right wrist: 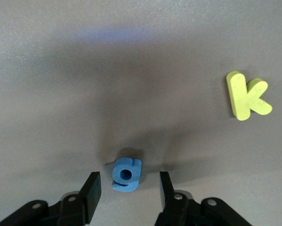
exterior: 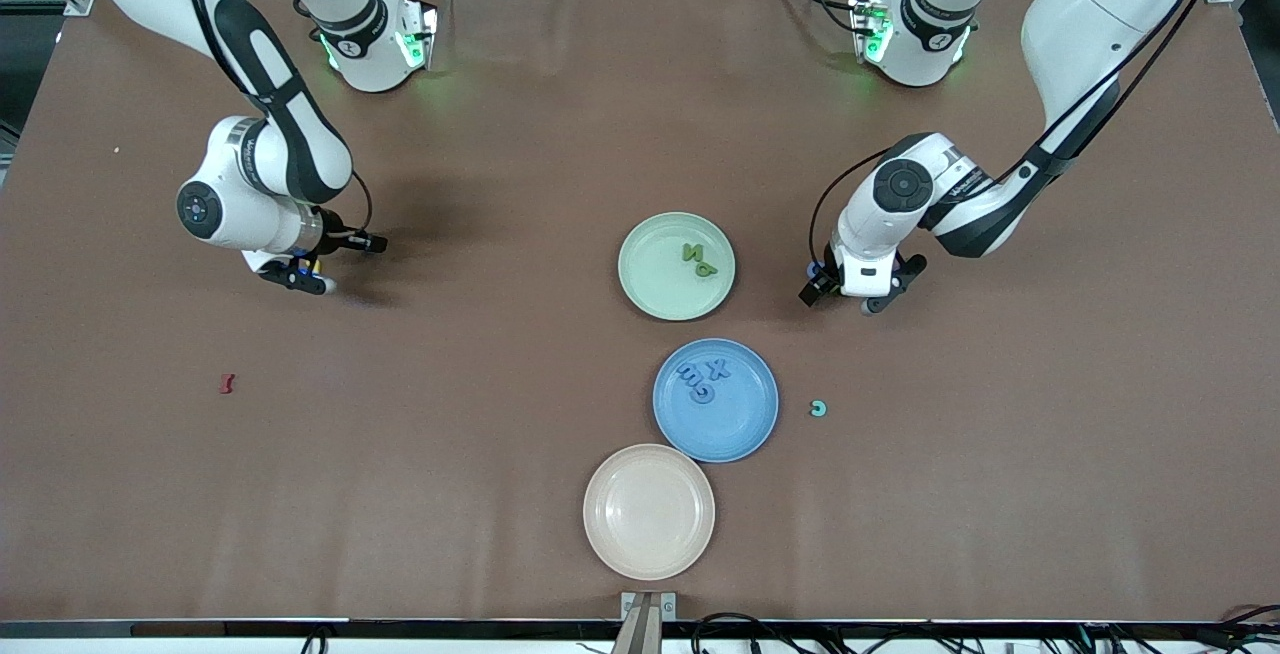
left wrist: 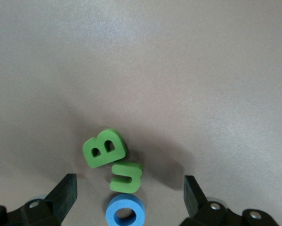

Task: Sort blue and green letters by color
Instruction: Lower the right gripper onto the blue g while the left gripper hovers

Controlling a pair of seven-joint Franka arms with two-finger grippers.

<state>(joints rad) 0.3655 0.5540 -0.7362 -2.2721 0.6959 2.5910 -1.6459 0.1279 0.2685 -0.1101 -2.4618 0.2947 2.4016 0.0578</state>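
My right gripper (right wrist: 129,182) is low over the table at the right arm's end (exterior: 300,274). It is open, with a blue letter g (right wrist: 126,174) lying between its fingers and a gap on each side. My left gripper (left wrist: 130,184) stands wide open beside the green plate (exterior: 650,279), toward the left arm's end (exterior: 850,292). A blue O (left wrist: 125,212), a green E-like letter (left wrist: 126,177) and a green B (left wrist: 104,148) lie in a row under it. Green letters (exterior: 697,260) lie on the green plate. Blue letters (exterior: 703,379) lie on the blue plate (exterior: 740,424).
A yellow K (right wrist: 247,96) lies close to the blue g. A cream plate (exterior: 649,511) sits nearest the front camera. A small teal letter (exterior: 819,408) lies beside the blue plate. A dark red piece (exterior: 227,384) lies toward the right arm's end.
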